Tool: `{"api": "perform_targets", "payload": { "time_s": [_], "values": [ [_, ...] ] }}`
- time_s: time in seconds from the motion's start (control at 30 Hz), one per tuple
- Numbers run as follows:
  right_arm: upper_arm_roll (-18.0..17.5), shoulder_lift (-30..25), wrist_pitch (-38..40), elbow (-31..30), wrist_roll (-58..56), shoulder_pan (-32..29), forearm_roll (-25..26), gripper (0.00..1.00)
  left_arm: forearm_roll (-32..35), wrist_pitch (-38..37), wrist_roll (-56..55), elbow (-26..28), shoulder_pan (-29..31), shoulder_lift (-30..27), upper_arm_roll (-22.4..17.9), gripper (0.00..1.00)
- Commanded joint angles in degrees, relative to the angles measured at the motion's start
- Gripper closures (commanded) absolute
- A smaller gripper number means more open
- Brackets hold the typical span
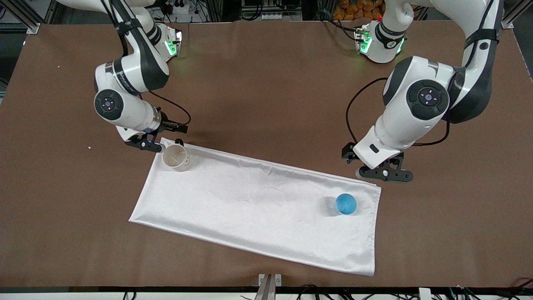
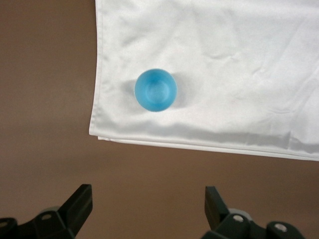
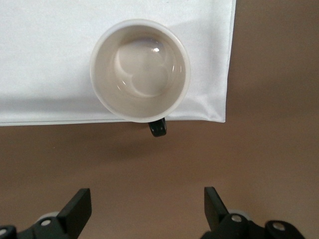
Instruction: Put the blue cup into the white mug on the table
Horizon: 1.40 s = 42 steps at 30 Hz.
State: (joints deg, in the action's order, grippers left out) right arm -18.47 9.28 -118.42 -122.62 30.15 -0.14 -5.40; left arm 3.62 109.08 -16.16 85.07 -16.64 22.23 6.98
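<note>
The blue cup (image 1: 346, 203) stands upright on the white cloth (image 1: 258, 204) near its corner at the left arm's end; it also shows in the left wrist view (image 2: 155, 90). The white mug (image 1: 175, 157) with its black handle (image 1: 179, 142) stands upright and empty on the cloth's corner at the right arm's end, and shows in the right wrist view (image 3: 140, 70). My left gripper (image 1: 385, 173) is open and empty over the brown table (image 1: 266, 83), beside the cloth's edge near the cup. My right gripper (image 1: 146, 144) is open and empty over the table beside the mug's handle.
The white cloth lies slantwise across the middle of the table. The table's front edge (image 1: 266, 286) carries a small metal bracket (image 1: 268, 283). Bare brown top surrounds the cloth on all sides.
</note>
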Motion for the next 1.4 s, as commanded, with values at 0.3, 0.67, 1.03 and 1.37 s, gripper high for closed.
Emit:
{"api": "perform_targets", "payload": {
  "time_s": [0.3, 0.67, 1.03, 1.37],
  "values": [
    [-0.17, 7.15, -11.39, -1.30, 1.31, 1.46, -0.31, 0.00, 3.23, 6.50, 3.41, -3.77, -0.93, 7.21, -0.39, 0.00],
    [0.10, 9.88, -15.26, -1.30, 1.31, 1.55, 0.92, 0.00, 3.32, 12.03, 3.85, -3.86, -1.63, 11.78, -0.48, 0.00],
    [1.41, 10.76, -17.37, -1.30, 1.31, 1.46, 6.63, 0.00, 3.24, 16.25, 7.28, -4.03, -1.81, 14.95, -0.74, 0.00],
    [2.12, 10.76, -18.86, -1.13, 1.05, 1.37, 10.59, 0.00, 3.24, 18.19, 8.86, -5.09, -1.73, 17.49, -0.83, 0.00]
  ]
}}
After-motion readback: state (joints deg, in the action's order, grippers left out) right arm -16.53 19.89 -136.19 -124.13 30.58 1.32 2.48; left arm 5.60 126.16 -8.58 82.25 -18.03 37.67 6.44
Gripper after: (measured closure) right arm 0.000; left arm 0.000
